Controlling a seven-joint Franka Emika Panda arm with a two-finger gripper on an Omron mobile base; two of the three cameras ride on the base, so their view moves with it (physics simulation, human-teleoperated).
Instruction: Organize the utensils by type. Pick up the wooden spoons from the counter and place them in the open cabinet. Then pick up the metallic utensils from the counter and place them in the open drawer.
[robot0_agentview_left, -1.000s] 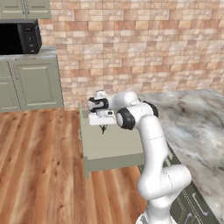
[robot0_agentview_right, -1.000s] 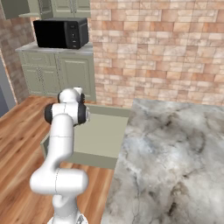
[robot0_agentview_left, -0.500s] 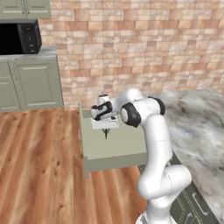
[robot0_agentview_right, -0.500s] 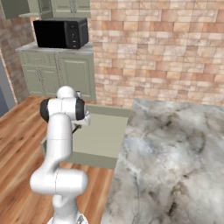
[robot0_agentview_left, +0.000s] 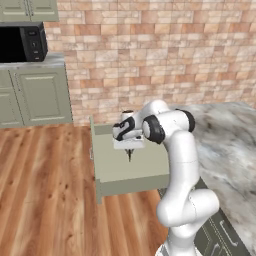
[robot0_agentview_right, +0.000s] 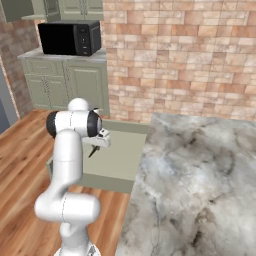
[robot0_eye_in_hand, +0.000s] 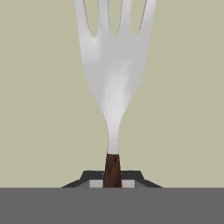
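My gripper (robot0_agentview_left: 129, 149) hangs over the open sage-green drawer (robot0_agentview_left: 131, 171), fingers pointing down, shut on the metallic utensil (robot0_eye_in_hand: 114, 65). That utensil is a fork with a pale silvery head and a thin dark brown handle, pinched at the handle between my fingertips (robot0_eye_in_hand: 92, 178). In the right base view the gripper (robot0_agentview_right: 96, 147) sits above the drawer (robot0_agentview_right: 120, 155) with the dark utensil (robot0_agentview_right: 92, 151) sticking down from it. In the hand view the drawer's greyish-green floor lies behind the fork. The marbled counter (robot0_agentview_left: 225, 145) lies to the right of the drawer. The wooden spoons are out of view.
A black microwave (robot0_agentview_left: 22, 44) stands on a far counter above sage-green base cabinets (robot0_agentview_left: 42, 95). A brick wall (robot0_agentview_left: 160, 55) runs behind the drawer. Wooden floor (robot0_agentview_left: 45, 200) spreads to the left of the drawer.
The arm has swung further over the drawer and lowered a little, carrying the fork with it. The gripper stays shut on the handle.
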